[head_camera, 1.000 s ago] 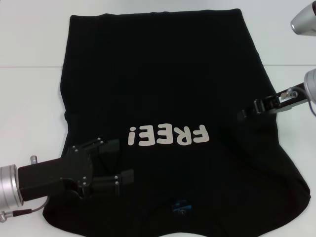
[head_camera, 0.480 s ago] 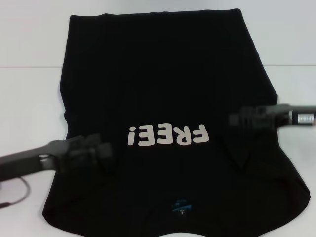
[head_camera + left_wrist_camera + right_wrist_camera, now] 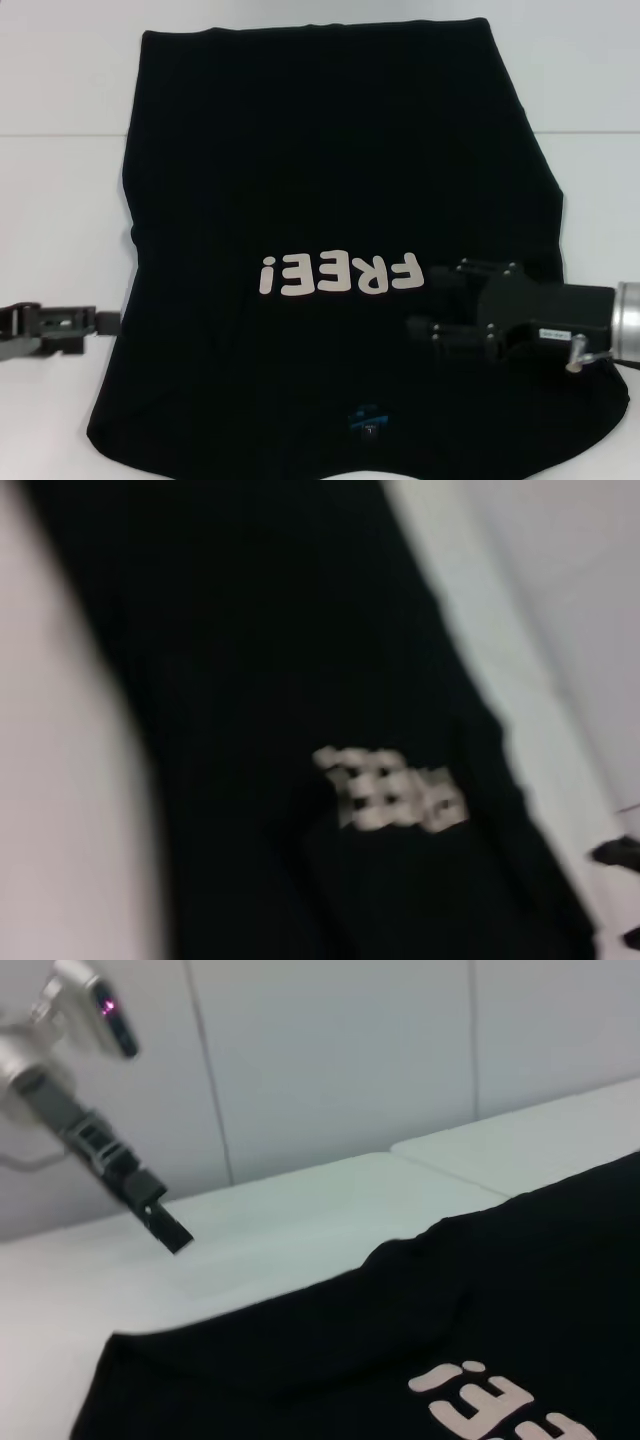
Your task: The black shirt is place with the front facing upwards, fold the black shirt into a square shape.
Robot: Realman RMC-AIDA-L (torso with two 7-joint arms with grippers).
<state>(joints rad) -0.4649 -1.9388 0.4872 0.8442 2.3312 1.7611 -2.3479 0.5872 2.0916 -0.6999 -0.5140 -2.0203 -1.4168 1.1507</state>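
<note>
- Black shirt (image 3: 330, 180) is laid flat, sleeves already folded in over the body.
- Right gripper (image 3: 412, 302) is spread, empty, over shirt beside lettering.
- Left gripper (image 3: 108, 321) sits just off shirt's edge; open and empty.
- Next: shirt edge to be grasped.

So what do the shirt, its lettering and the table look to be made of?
Shirt: soft matte black cloth, probably a knit; it lies limp with gentle creases. Lettering: flat off-white print, likely a transfer. Table: smooth white hard surface, material unclear.
</note>
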